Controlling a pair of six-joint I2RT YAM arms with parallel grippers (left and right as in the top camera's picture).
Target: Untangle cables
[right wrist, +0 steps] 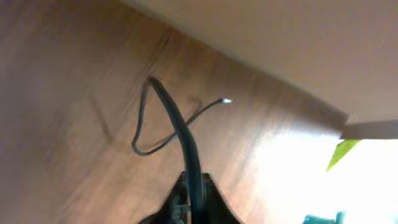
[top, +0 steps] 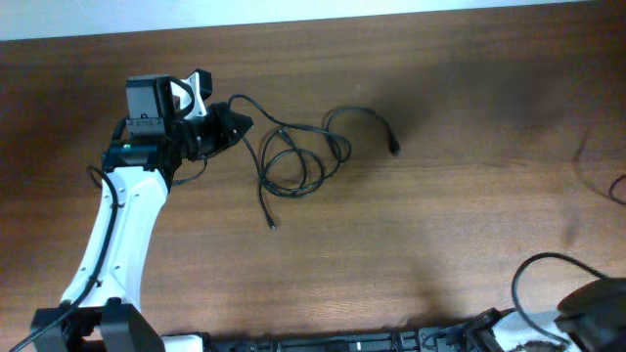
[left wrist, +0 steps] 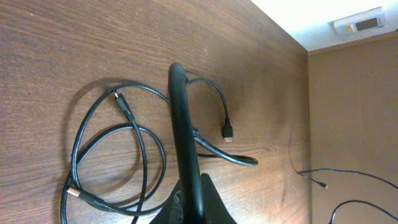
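wooden table: cables lay looped left of centre | left gripper: fingers pressed together at loops' edge (pinch unconfirmed) | right gripper: closed, empty, well apart | risk judged: one-armed pull could cinch loops, drag plug

Brown wood-grain table. The cables lie in loose loops left of centre, toward the far side. One black plug trails right; one metal-tipped end points near. Another thin cord lies at the right edge, well apart.
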